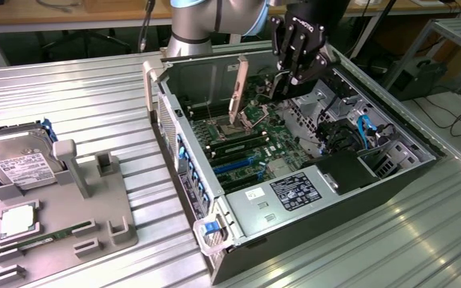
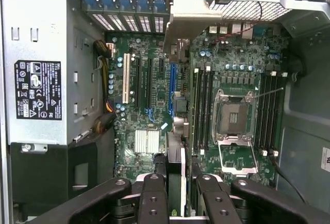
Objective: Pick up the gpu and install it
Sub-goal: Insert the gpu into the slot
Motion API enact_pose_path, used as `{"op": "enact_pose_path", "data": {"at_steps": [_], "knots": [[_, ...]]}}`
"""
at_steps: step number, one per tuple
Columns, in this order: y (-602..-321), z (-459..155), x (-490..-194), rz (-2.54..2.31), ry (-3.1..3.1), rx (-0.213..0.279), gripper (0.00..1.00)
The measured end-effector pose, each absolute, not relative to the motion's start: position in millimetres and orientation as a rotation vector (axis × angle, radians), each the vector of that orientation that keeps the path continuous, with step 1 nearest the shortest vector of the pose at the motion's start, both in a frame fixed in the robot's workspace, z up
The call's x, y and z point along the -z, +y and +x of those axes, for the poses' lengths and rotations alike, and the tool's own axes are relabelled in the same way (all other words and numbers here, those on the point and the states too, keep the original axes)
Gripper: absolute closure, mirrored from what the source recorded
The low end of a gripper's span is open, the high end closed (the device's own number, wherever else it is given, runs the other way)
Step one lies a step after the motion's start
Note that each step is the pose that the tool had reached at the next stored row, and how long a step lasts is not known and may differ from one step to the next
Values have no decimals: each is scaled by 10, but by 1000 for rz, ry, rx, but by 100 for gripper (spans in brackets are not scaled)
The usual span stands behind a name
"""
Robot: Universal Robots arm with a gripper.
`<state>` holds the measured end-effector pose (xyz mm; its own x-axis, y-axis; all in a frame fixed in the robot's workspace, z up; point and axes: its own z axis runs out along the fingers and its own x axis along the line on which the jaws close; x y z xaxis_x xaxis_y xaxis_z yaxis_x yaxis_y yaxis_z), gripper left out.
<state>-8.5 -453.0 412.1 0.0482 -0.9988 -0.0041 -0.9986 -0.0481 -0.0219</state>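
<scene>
**Fingers (image 2: 153,201) shut on the gpu (image 2: 176,170), over the slots**

I see its beige bracket (image 1: 237,90) standing inside the open case (image 1: 319,198), upper middle of the exterior view, fingers just right of it. To seat it well, I'd hold the card level and parallel with the blue slot (image 2: 172,84), pressing evenly.

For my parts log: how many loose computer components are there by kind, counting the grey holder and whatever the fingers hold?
gpu, gripped by the fingers: 1
hard drive, on the grey holder: 1
square silver chip, on the holder: 1
memory stick, on the holder: 1
Total: 4
</scene>
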Motion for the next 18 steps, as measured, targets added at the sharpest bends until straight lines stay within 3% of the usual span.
{"op": "enact_pose_path", "data": {"at_steps": [18], "knots": [[-4466,-116,-3733,-2190,2224,23,73]]}}
